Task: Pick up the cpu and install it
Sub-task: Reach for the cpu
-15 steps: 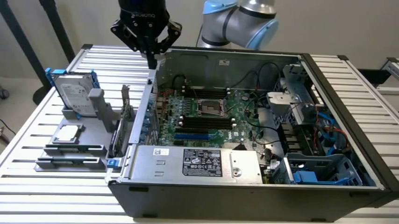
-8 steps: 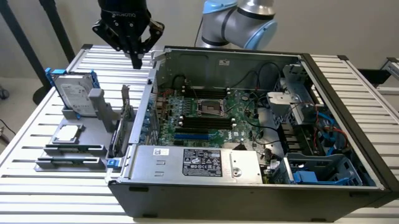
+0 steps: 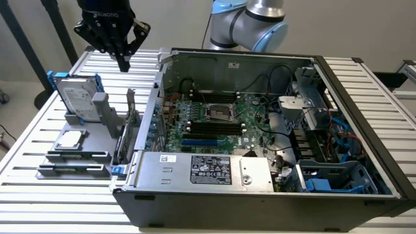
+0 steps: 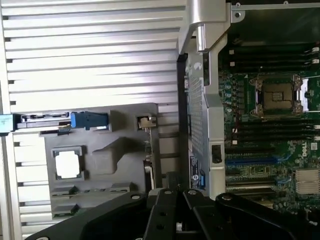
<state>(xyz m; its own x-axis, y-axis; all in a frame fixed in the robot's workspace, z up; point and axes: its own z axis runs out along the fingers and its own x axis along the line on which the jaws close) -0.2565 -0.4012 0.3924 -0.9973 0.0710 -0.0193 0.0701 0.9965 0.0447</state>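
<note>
The cpu (image 3: 70,139) (image 4: 68,164), a small silvery square chip, lies flat in a recess of the grey holder (image 3: 97,146) (image 4: 120,150) on the slatted table, at the exterior view's left. My black gripper (image 3: 122,62) hangs high above the table's far left part, well above and behind the cpu, fingers shut with nothing between them. In the wrist view the gripper's black linkage (image 4: 172,210) shows, pressed together. The motherboard's empty cpu socket (image 3: 219,112) (image 4: 276,96) sits inside the open computer case (image 3: 260,200).
A silver hard drive in a blue bracket (image 3: 77,100) stands upright in the grey holder behind the cpu. Green memory sticks (image 3: 77,156) lie in the holder's front slots. The case's raised metal wall (image 3: 155,97) separates holder from motherboard. Cables and a power supply (image 3: 208,170) crowd the case.
</note>
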